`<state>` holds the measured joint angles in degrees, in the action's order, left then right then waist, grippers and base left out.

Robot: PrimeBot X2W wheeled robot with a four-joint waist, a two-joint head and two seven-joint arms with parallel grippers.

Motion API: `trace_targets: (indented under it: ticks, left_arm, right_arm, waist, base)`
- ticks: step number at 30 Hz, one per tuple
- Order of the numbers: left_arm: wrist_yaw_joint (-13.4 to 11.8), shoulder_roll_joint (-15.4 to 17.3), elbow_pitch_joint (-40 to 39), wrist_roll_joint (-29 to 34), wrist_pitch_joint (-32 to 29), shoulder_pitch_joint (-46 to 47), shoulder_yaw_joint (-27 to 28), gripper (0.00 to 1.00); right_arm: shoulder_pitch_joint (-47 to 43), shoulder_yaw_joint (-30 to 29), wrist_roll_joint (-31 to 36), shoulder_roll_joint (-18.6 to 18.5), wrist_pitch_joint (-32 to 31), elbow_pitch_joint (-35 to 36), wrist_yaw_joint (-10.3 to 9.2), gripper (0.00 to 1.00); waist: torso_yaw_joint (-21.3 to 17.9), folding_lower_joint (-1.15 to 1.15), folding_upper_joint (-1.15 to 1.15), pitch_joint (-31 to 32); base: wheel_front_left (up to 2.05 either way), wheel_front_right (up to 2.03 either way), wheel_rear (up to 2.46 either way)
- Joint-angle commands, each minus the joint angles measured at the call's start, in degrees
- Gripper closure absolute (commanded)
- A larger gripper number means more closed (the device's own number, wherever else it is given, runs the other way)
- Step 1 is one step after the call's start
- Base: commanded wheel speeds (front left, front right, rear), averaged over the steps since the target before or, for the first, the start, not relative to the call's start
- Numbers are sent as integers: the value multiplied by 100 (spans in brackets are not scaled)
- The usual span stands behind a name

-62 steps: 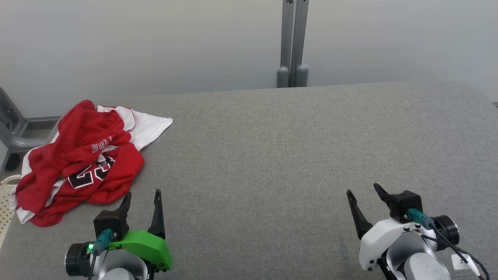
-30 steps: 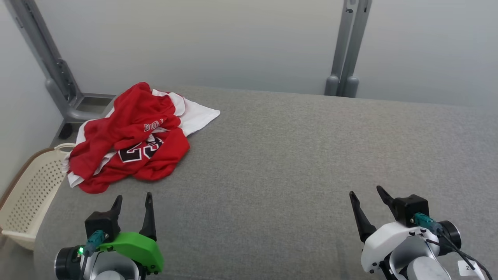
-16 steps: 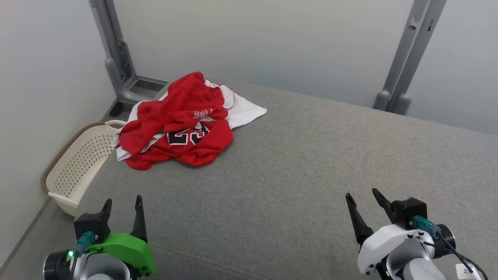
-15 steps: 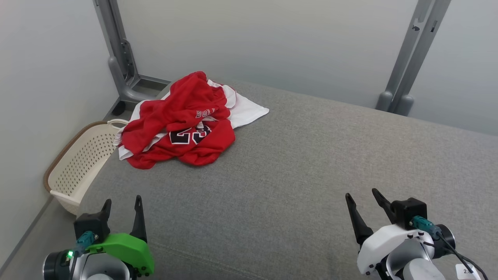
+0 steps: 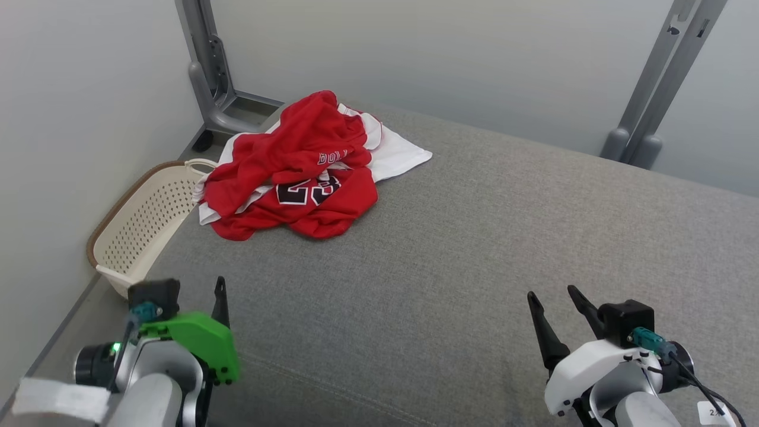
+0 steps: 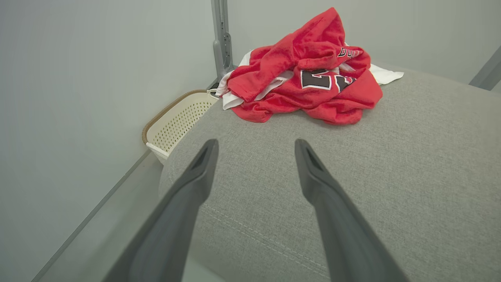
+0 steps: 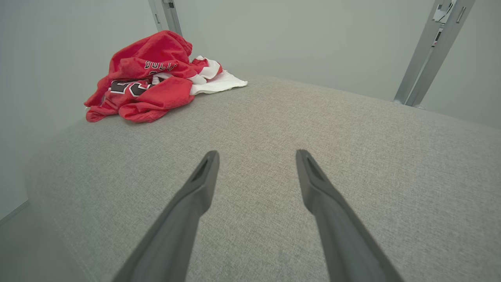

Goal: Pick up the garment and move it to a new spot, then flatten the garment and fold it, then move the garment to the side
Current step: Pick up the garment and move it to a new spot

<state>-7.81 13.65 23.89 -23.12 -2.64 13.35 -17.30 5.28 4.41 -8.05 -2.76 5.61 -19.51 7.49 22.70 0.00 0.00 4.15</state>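
You've got nothing done yet: garment (image 5: pixel 296 169) lies crumpled on the table (image 5: pixel 474 237) corner just beside the basket (image 5: pixel 130 231), left gripper (image 6: pixel 255 144) and right gripper (image 5: pixel 551 295) both wide open, empty, well short of it, so pick-up, move, flatten, fold and side-move all remain.

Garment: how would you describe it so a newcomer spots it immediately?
Start at the wide grey padded surface; go to its far left corner, beside the cream perforated basket. The garment lies crumpled there: the only red item, a red-and-white jersey with black numerals.
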Motion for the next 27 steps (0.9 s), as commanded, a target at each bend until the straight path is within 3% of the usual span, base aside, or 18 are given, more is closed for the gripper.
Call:
trace_targets:
  ticks: [1,14,19,27]
  left_arm:
    - [53,-8,131,-54,-197,338,-26,0]
    - [475,-229,1402,-94,-1269,2942,-231,0]
    - [431,-314,1814,-206,-1618,3564,-173,0]
    - [207,-51,2507,-30,-2373,4529,-262,0]
  right_arm:
    - [-13,-16,23,-23,-31,69,0,0]
    - [79,41,661,-23,-744,1309,-1,0]
    - [123,170,850,-22,-1009,1877,-1,0]
    - [175,275,1108,-22,-1361,2534,-1,0]
  waist:
    - [-21,0,0,-104]
    - [-616,0,0,-1328]
    - [-831,0,0,-1776]
    - [-1178,0,0,-2451]
  base:
    - [0,0,0]
    - [0,0,0]
    - [0,0,0]
    - [0,0,0]
